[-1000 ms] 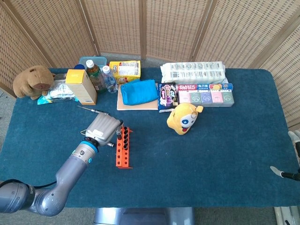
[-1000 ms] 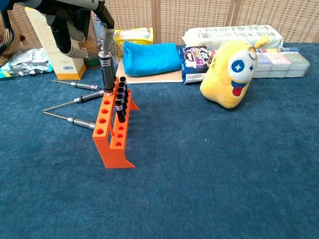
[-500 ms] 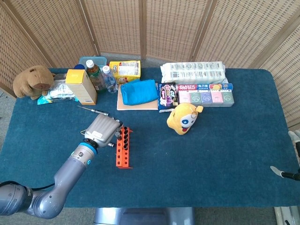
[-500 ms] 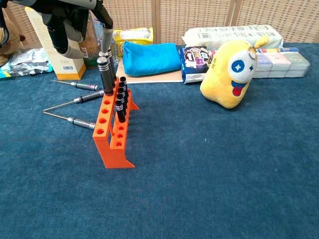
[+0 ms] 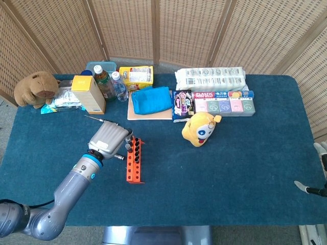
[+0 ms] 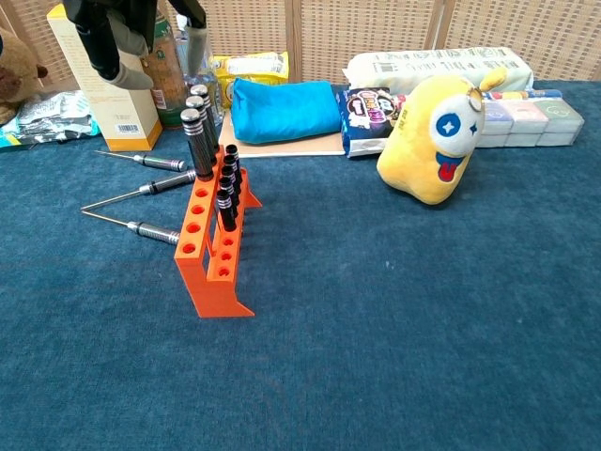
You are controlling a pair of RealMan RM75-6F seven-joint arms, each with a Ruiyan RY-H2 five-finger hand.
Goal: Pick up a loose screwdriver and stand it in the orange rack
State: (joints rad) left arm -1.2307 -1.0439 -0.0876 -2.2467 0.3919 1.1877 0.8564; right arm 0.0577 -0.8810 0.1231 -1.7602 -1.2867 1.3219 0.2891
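Chest view: a screwdriver (image 6: 195, 141) is seen upright in the orange rack (image 6: 212, 246), the left hand (image 6: 120, 33) raised above it with fingers spread, holding nothing.

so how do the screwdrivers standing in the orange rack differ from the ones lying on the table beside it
The racked screwdrivers stand upright, handles up, shafts hidden in the orange rack. The loose screwdrivers lie flat on the blue cloth to the rack's left, thin shafts fully exposed. The racked ones sit in a tight row; the loose ones are spread apart at angles. All share dark knurled handles.
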